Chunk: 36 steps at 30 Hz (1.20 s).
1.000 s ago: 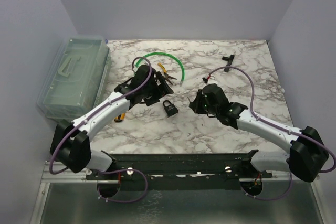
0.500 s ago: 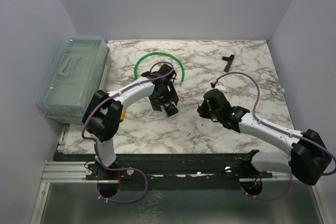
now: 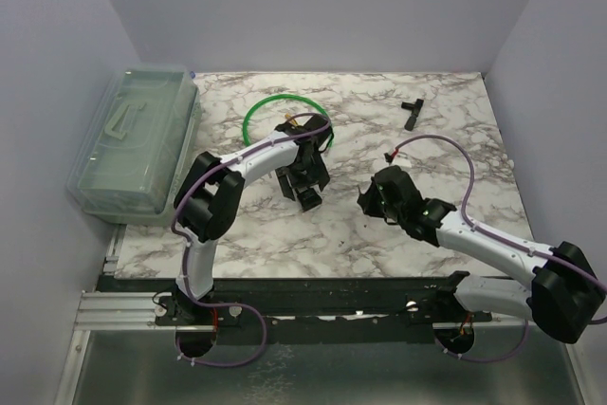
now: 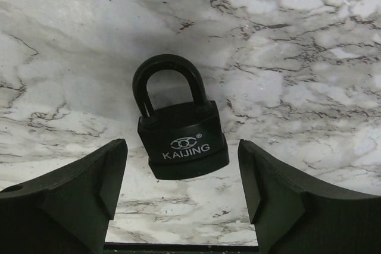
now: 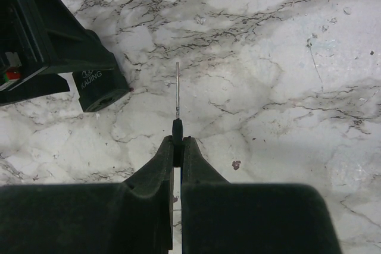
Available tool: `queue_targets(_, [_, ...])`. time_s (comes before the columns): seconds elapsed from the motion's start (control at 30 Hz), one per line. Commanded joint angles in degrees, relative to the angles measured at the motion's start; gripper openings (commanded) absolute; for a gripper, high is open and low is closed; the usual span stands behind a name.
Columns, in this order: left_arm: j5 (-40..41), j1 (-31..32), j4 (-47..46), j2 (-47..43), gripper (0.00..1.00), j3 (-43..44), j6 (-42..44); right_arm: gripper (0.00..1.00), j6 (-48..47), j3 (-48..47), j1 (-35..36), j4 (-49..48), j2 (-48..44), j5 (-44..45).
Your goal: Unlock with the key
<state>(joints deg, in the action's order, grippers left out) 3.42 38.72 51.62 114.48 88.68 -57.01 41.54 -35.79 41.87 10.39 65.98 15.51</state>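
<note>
Now left gripper (image 3: pixel 304 177) is over padlock (image 4: pixel 183 146), swung in from left; jaws wide, flanking lock body, not touching. Right gripper (image 5: pixel 177 141) pinches key (image 5: pixel 177 90), near padlock, apart. Likely next: clamp lock, then insert key.

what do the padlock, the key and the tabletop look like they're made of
padlock: matte black, probably coated metal or a plastic shell; even dull surface, pale printed brand name.
key: pale silvery blade, looks like bare metal; seen edge on, very thin, with a dark head.
tabletop: white with grey veins like marble; could be a printed laminate, not settled.
</note>
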Motion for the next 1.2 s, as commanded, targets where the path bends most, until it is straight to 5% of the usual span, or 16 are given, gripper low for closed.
queue_targets(0.0, [2.72,0.18,4.59,2.22,0.80,2.16,-3.81,0.00,-0.64,1.56,-0.50,-2.40,-1.46,-0.69])
queue_targets(0.23, [2.55,1.15,4.97,5.26,0.79,4.27,-4.37,0.00,-1.15,2.38,-0.57,-3.28,-2.05,-1.64])
queue_targets(0.53, [2.56,1.53,5.00,7.87,0.66,5.05,-3.60,0.00,-1.58,3.05,-0.67,-2.84,-3.72,-1.64])
queue_targets(0.73, [2.61,1.54,3.69,7.96,0.44,4.49,-3.08,0.00,-1.77,3.05,-0.68,-2.32,-4.52,-1.71])
queue_targets(0.97, [1.12,1.55,-3.01,3.14,0.03,-0.85,-2.37,0.00,-1.82,2.35,-0.67,-1.35,-5.15,-2.28])
queue_targets(1.17, [-1.30,1.45,-9.01,-2.68,0.00,-6.28,-1.44,0.00,-1.31,1.83,-0.66,-1.19,-5.89,-3.35])
